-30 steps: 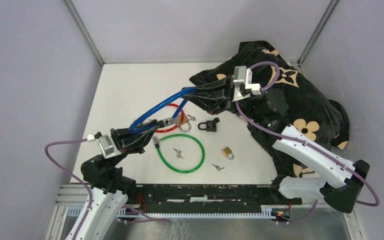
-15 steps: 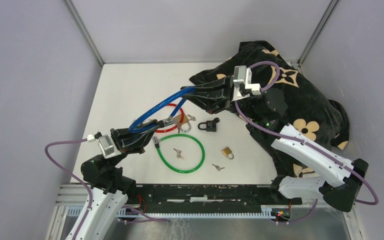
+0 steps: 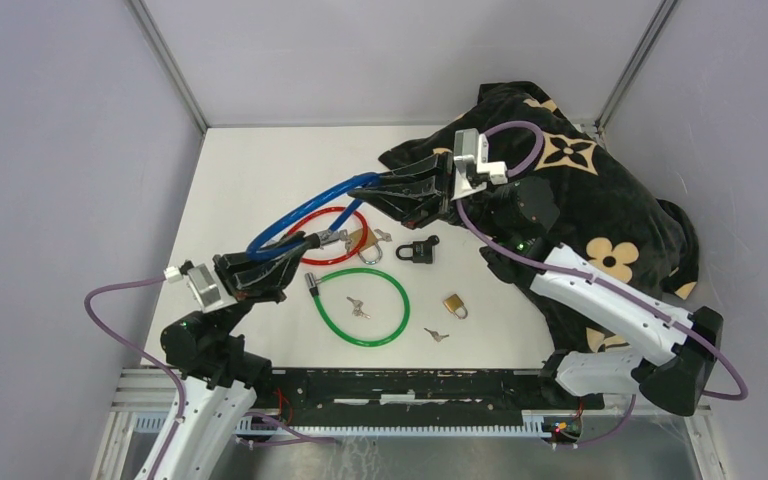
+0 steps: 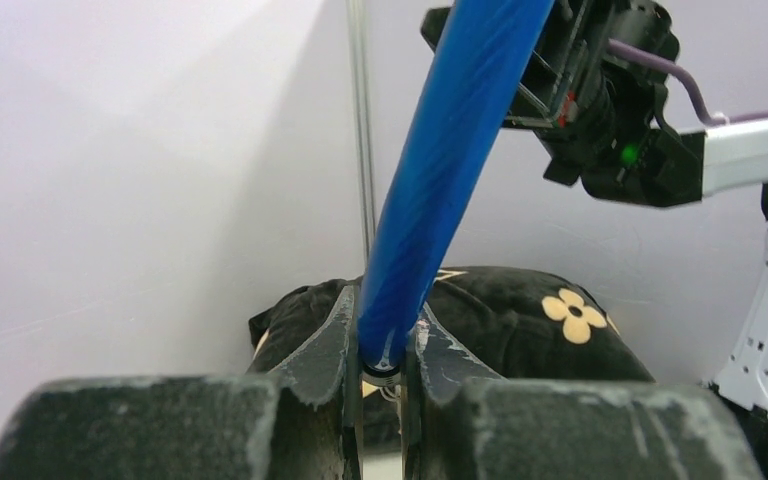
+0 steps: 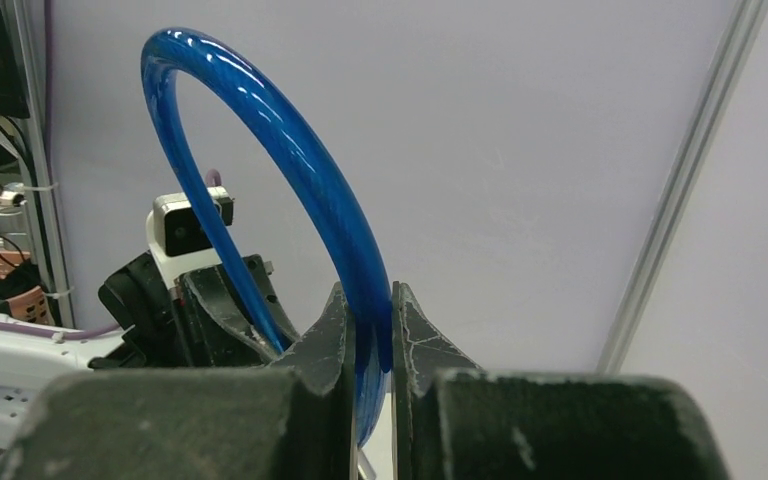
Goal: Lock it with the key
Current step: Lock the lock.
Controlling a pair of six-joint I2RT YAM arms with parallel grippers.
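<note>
A blue cable lock (image 3: 300, 210) hangs in a loop above the table, held at both ends. My left gripper (image 3: 282, 268) is shut on its lower end, where a metal tip and silver keys (image 3: 335, 239) show. In the left wrist view the blue cable (image 4: 450, 170) rises from between my left gripper (image 4: 382, 350) fingers. My right gripper (image 3: 385, 190) is shut on the upper end. The right wrist view shows the blue cable (image 5: 290, 150) arching up from my right gripper (image 5: 370, 330). Loose small keys (image 3: 358, 307) lie on the table.
A red cable (image 3: 332, 262) and a green cable (image 3: 406, 303) lie under the blue one. Near them are a black padlock (image 3: 420, 250), a brass padlock (image 3: 453, 303), another brass padlock (image 3: 365, 240) and a key (image 3: 437, 335). A black flowered cloth (image 3: 600, 200) fills the back right.
Both grippers have shifted a little to the left, carrying the blue cable with them. The grips have not changed.
</note>
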